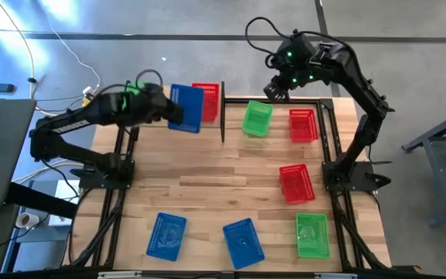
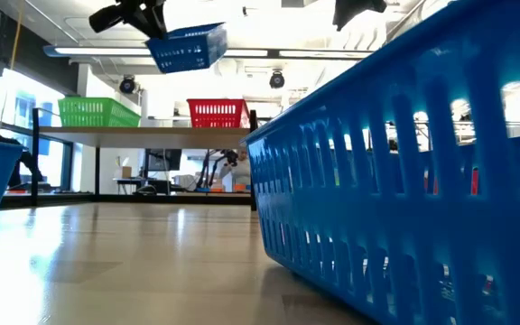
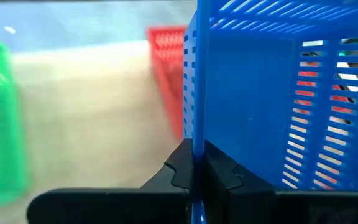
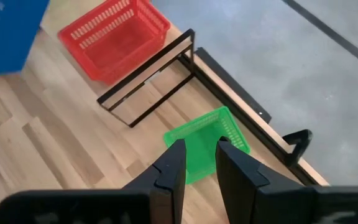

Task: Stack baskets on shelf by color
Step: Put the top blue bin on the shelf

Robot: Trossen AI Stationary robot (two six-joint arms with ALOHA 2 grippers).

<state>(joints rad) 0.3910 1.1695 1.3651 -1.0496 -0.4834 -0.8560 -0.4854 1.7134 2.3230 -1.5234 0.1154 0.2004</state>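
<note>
My left gripper (image 1: 169,110) is shut on a blue basket (image 1: 186,108) and holds it in the air over the shelf (image 2: 152,133). In the low view this blue basket (image 2: 188,45) hangs between a green basket (image 2: 97,113) and a red basket (image 2: 217,113), both standing on the shelf. From above, my left arm hides that green basket. My right gripper (image 4: 197,155) is open, high above another green basket (image 4: 207,142) that lies on the table past the shelf's black end frame (image 4: 148,81). My left gripper pinches one wall of the blue basket at its rim (image 3: 194,149), on the side toward the table's left. One finger (image 3: 179,171) is outside the wall and one inside. The fingers come at a slant from the left. The basket is lifted clear and slightly tilted.
On the table lie two red baskets (image 1: 303,125) (image 1: 296,183), two green ones (image 1: 311,235) and two blue ones (image 1: 166,235) (image 1: 242,242) near the near edge. The nearer blue basket (image 2: 404,181) fills the right of the low view. Bare wood lies mid-table.
</note>
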